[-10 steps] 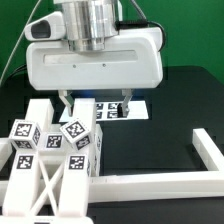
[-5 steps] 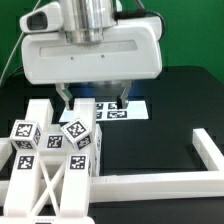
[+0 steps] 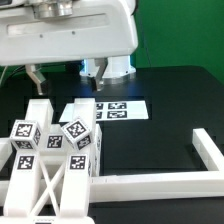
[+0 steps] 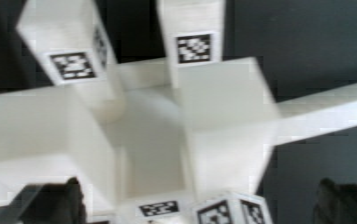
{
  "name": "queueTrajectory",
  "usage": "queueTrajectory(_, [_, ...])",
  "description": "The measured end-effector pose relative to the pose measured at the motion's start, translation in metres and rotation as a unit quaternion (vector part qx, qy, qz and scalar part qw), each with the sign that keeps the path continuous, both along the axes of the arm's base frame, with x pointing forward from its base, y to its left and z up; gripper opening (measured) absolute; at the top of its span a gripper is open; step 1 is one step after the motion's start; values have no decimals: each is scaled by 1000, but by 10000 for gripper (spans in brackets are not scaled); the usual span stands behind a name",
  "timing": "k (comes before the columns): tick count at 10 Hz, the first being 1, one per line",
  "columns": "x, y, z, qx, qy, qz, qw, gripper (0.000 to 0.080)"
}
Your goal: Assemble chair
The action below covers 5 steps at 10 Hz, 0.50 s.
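The chair (image 3: 52, 160), chunky matte-white tagged blocks, sits at the black table's (image 3: 170, 105) corner; the gripper (image 3: 68, 76), wide open and empty, should centre before descending.

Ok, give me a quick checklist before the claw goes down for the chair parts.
1. Claw open: ok.
2. Claw holding nothing: ok.
3. Claw clear above the chair parts: ok.
4. Chair parts bunched against the border rail: ok.
5. Marker board unobstructed: not ok.
6. Claw lined up over a graspable part: cannot tell.
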State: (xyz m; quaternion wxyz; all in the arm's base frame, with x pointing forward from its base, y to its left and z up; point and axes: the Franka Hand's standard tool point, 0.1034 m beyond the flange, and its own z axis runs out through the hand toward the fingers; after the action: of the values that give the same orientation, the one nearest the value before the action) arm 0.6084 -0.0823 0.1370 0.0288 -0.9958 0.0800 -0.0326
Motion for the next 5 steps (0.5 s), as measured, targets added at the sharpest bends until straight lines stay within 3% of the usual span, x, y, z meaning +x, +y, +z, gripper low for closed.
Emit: queueTrajectory(5, [-26, -5, -36, -24, -16, -10, 1000, 649])
